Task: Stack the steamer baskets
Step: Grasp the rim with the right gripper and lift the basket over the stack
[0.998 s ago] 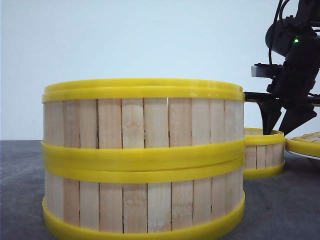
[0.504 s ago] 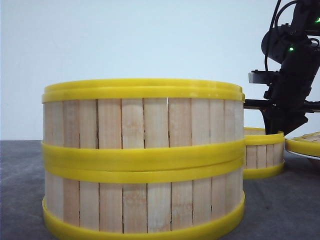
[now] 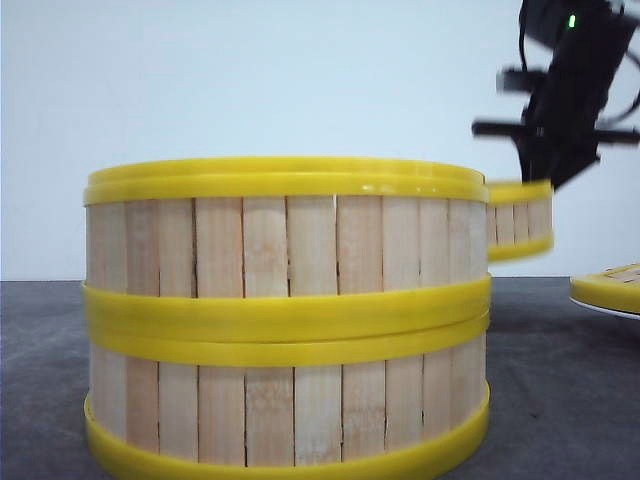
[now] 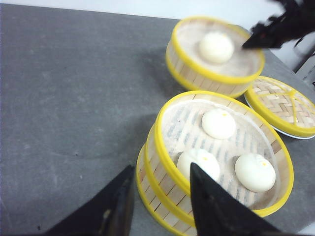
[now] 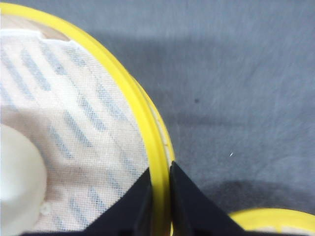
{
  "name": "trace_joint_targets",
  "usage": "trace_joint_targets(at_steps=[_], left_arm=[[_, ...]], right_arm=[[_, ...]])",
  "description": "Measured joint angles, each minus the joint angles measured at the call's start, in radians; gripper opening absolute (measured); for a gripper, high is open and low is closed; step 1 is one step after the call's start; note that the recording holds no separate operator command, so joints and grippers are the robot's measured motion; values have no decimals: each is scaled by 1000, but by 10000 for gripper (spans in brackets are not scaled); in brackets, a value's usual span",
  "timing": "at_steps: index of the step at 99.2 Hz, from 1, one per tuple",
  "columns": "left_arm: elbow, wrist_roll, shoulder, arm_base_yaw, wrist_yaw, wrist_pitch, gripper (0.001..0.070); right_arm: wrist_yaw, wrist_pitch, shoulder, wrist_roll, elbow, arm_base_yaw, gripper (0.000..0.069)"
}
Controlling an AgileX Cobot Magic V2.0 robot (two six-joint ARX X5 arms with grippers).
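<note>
Where its two dark fingers pinch the yellow rim from inside and outside, the right gripper (image 5: 159, 196) is clamped on a steamer basket (image 3: 520, 220), which hangs in the air tilted, above the grey table (image 3: 560, 380) and behind the stack's right edge. This lifted basket has pale vertical bamboo slats between glossy yellow rims, a striped white cloth lining and one white bun (image 4: 216, 47) inside. The left gripper (image 4: 160, 201) hovers with its fingers spread apart, holding nothing, beside the two stacked baskets (image 3: 287, 315), whose top tier carries three buns (image 4: 219, 123). Just beside the stack lies a flatter woven lid (image 4: 283, 105) on a white plate. In the front view the stack hides most of the lifted basket, and the right arm there is blurred. The lid is cut off at the frame's edge.
</note>
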Motion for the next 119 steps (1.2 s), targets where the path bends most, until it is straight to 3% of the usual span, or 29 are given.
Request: trace_joint_targets(at_steps=[31,65,97,119], left_arm=[[0,0,0,0,0,-29,199],[0,0,0,0,0,-29,199],[0,0,0,0,0,-30,199],[0,0,0,0,0,-31,199]], right_arm=[[-53,-126,-272,-40,37,43,25],[-77,-293,-518,-96,37,188,25],[-69,-352,-537,-99,-25,323,25],[-66,-266,-528,-80,-166,449,25]])
